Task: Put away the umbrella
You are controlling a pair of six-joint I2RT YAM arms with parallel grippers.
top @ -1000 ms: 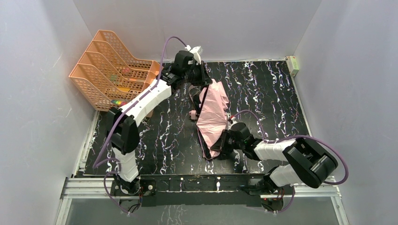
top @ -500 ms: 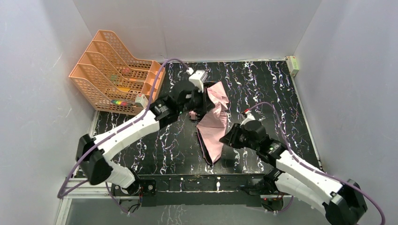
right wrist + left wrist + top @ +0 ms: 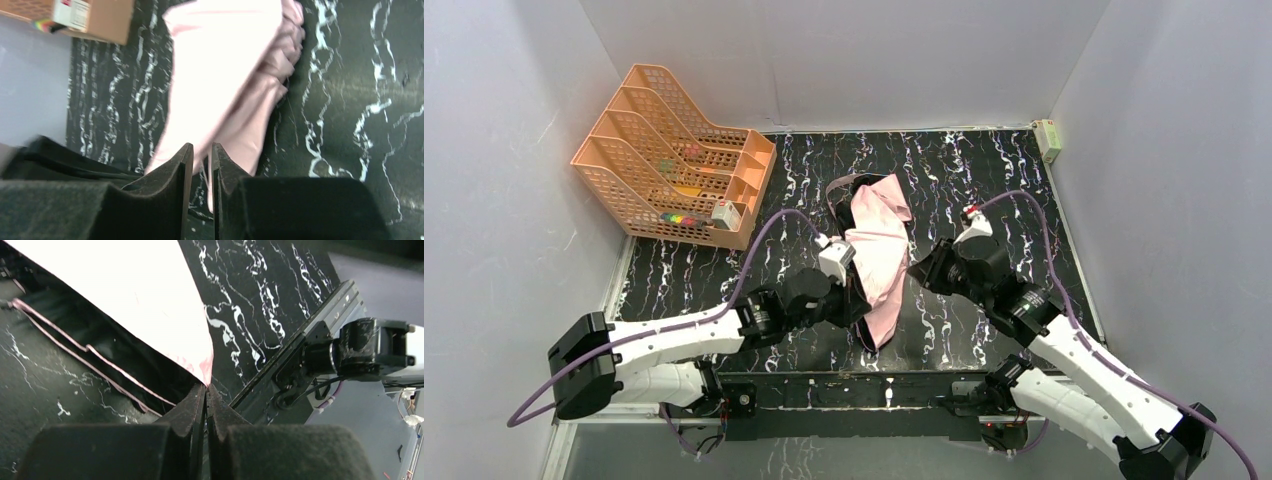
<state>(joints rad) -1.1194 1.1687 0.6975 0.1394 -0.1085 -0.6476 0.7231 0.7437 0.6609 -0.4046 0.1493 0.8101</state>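
1. At the shut tips of the left gripper (image 3: 205,387): the umbrella (image 3: 879,235), its near corner touching.
2. Between both grippers it lies lengthwise, far to near.
3. The right gripper (image 3: 202,147), jaws slightly apart, sits just beside its flank.

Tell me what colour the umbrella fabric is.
The umbrella is pale pink on its upper side and black underneath; the top external view shows it best.
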